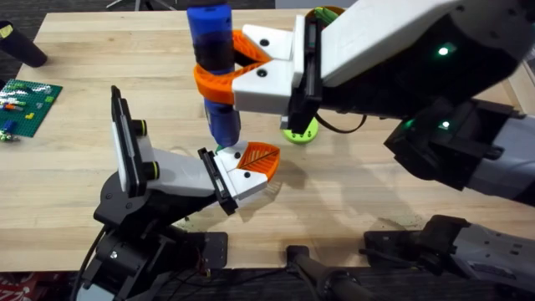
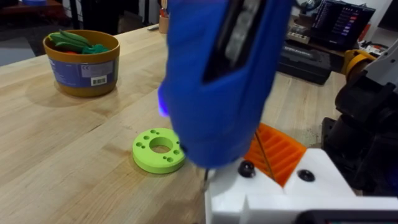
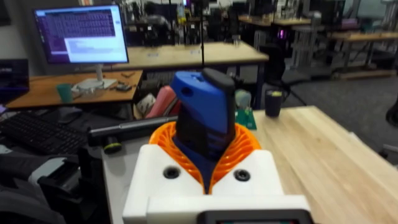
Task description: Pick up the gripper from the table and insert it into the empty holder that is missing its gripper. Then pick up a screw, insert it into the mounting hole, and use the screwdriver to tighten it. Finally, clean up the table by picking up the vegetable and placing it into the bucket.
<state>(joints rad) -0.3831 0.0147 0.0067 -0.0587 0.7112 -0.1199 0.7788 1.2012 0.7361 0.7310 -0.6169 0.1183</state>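
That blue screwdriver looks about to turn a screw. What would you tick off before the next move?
1. Screwdriver held firmly: ok, the right gripper's orange claws clamp around it, upright.
2. Tip at the gripper's white base: ok, it comes down right beside the orange piece.
3. Gripper seated on the holder: ok, its base sits against the black plate.
4. Bit engaged in the screw: cannot tell, the screwdriver body hides it.
5. Vegetable out of the way: ok, it lies in the bucket.
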